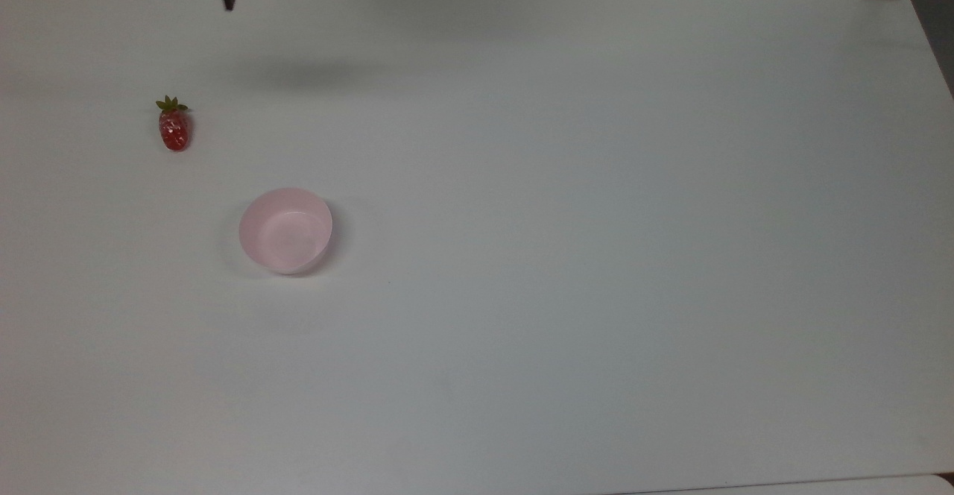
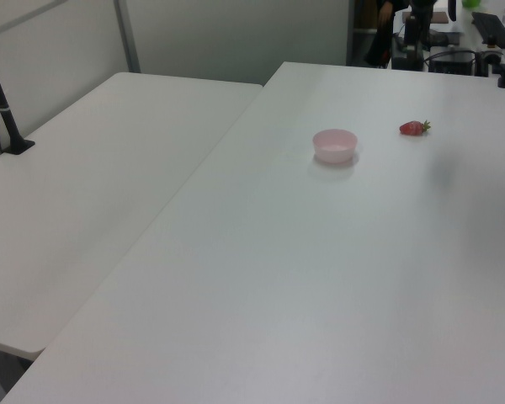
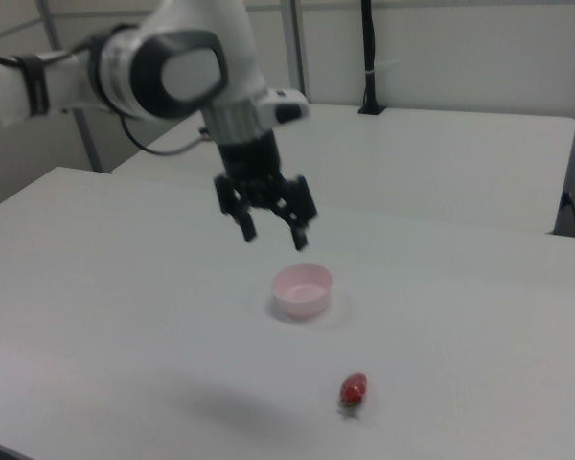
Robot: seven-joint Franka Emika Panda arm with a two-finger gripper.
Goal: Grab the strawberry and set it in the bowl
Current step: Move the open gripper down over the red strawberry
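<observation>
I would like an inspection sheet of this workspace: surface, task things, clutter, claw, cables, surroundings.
Surface: white table, bare apart from the two task things.
Task things: strawberry lies on the table, apart from the bowl; the bowl stands upright with nothing inside.
Clutter: nothing seen.
Claw: claw open, holding nothing, hanging in the air above the table.
Cables: a dark cable hangs under the arm.
Surroundings: second white table alongside, with a black post on it.
</observation>
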